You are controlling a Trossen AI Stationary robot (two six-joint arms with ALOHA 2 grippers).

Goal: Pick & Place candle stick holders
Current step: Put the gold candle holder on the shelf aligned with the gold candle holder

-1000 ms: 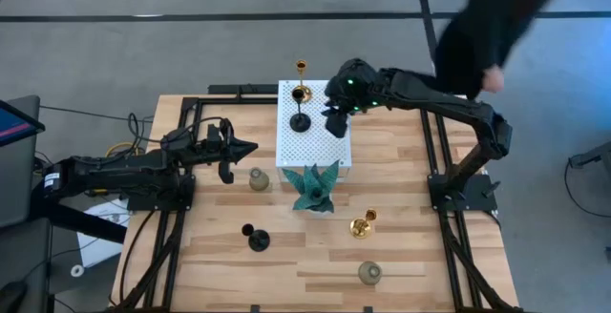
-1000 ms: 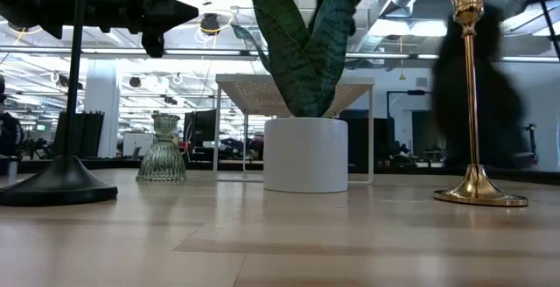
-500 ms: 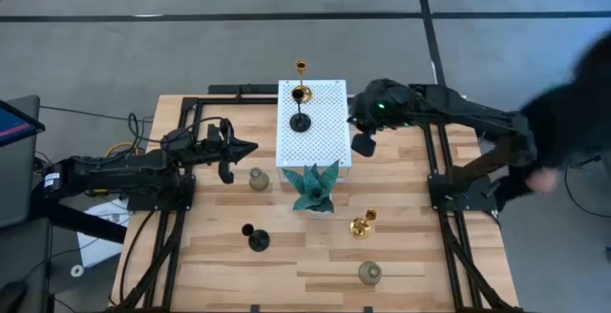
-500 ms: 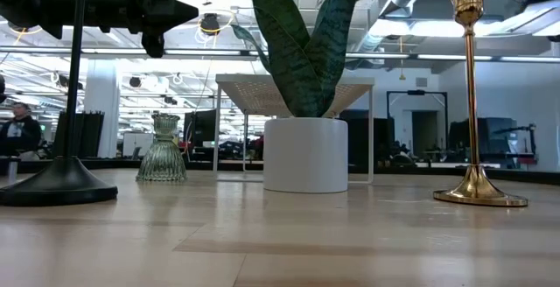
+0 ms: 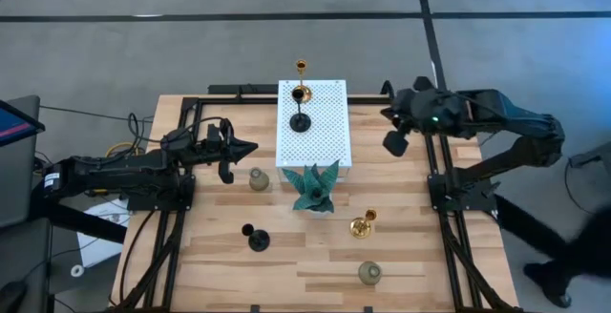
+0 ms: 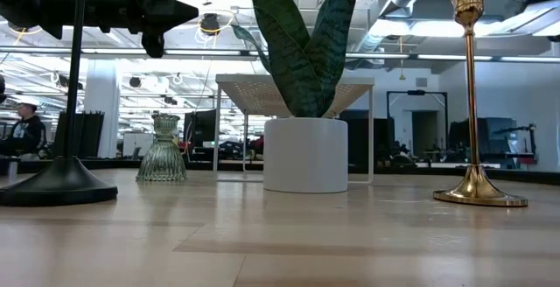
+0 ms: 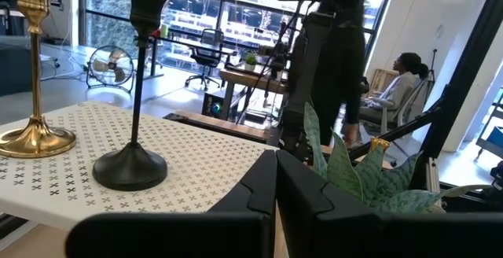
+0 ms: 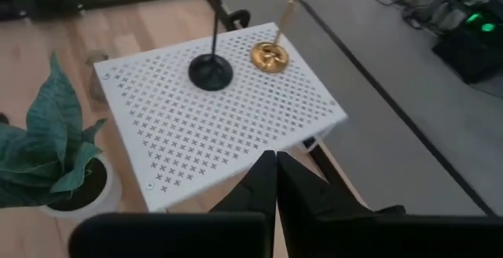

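A white perforated stand [image 5: 320,136] at the table's far middle carries a slim gold candle stick holder [image 5: 301,68] and a black one [image 5: 301,119], each upright on its round base [image 8: 269,56] [image 8: 211,72]. On the wood stand a grey-green holder [image 5: 258,178], a black holder [image 5: 256,239], a gold holder [image 5: 362,224] and another grey-green holder [image 5: 369,273]. My left gripper [image 5: 251,147] hangs shut over the table's left half, pointing at the stand. My right gripper [image 5: 386,114] is shut and empty, right of the stand, looking down on it [image 8: 228,124].
A teal-leaved plant in a white pot [image 5: 313,187] stands right in front of the stand, between the two arms. Black frame rails [image 5: 434,160] run along the table's sides. A person's dark shape [image 5: 563,256] shows on the floor beyond the right edge.
My right gripper has drawn back from over the stand, beside the black holder, toward the table's right edge. Both holders on the stand have stayed upright where they were. The person by the far right corner has walked around toward the near right.
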